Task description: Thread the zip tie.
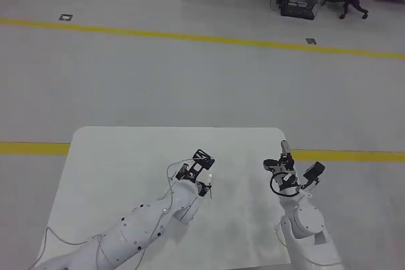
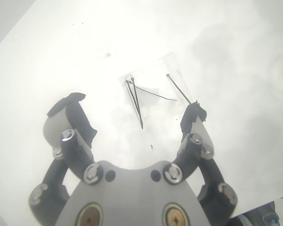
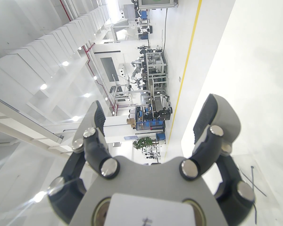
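Four zip ties point(image 2: 135, 97) lie on a clear sheet point(image 2: 169, 62) ahead of your left gripper point(image 2: 134, 102), mid-frame in the top view, lengthwise to its reach. Both jaws gape empty, and the right gripper point(image 3: 154, 102) points away.

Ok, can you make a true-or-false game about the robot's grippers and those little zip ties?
1. The left gripper is open. True.
2. The zip ties are white. False: they are black.
3. The right gripper is holding a zip tie. False: it is open and holds nothing.
4. The zip ties lie on a clear tray on the table. True.
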{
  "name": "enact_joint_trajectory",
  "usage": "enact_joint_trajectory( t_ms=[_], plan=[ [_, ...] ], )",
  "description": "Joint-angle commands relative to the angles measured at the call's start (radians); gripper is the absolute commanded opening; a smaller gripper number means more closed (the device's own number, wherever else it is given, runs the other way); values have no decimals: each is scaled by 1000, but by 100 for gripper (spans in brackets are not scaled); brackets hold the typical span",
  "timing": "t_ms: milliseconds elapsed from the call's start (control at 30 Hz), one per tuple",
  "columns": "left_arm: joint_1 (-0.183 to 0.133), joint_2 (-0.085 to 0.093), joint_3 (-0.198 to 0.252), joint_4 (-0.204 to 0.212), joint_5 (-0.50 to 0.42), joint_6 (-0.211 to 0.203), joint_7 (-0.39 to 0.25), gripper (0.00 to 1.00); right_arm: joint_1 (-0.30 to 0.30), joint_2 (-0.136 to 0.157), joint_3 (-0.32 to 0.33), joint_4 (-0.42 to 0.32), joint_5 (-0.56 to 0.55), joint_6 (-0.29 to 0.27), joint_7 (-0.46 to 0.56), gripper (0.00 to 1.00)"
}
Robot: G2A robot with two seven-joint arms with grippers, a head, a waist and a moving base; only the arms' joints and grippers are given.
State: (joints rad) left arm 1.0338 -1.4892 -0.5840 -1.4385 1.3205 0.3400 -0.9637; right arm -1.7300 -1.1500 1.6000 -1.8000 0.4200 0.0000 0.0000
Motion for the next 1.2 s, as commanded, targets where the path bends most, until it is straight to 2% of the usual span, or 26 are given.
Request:
enact_joint_trajectory(
  t_ms=[0,100,167,233,300,367,500,700,800,1033,1100,1167],
  plan=[
    [0,0,0,0,0,0,0,100,0,0,0,0,0,0,0,100],
    [0,0,0,0,0,0,0,100,0,0,0,0,0,0,0,100],
    [-10,-2,-21,13,-18,0,-25,100,0,0,0,0,0,0,0,100],
    [-39,-18,-30,20,-64,0,-72,100,0,0,0,0,0,0,0,100],
    [-72,-34,-15,50,-74,0,-122,100,0,0,0,0,0,0,0,100],
    [-103,-55,-9,90,-121,0,-150,100,0,0,0,0,0,0,0,100],
    [-156,-94,26,182,-127,0,-157,100,0,0,0,0,0,0,0,100],
    [-189,-154,53,327,-77,0,-110,100,0,0,0,0,0,0,0,100],
    [-190,-178,41,353,-49,0,-109,100,0,0,0,0,0,0,0,100],
    [-190,-178,41,353,-49,0,-109,100,0,0,0,0,0,0,0,100],
    [-183,-174,48,360,-27,-23,-96,100,0,0,0,0,0,0,0,100],
    [-180,-171,46,350,-10,-30,-111,100,0,0,0,0,0,0,0,100]
  ],
)
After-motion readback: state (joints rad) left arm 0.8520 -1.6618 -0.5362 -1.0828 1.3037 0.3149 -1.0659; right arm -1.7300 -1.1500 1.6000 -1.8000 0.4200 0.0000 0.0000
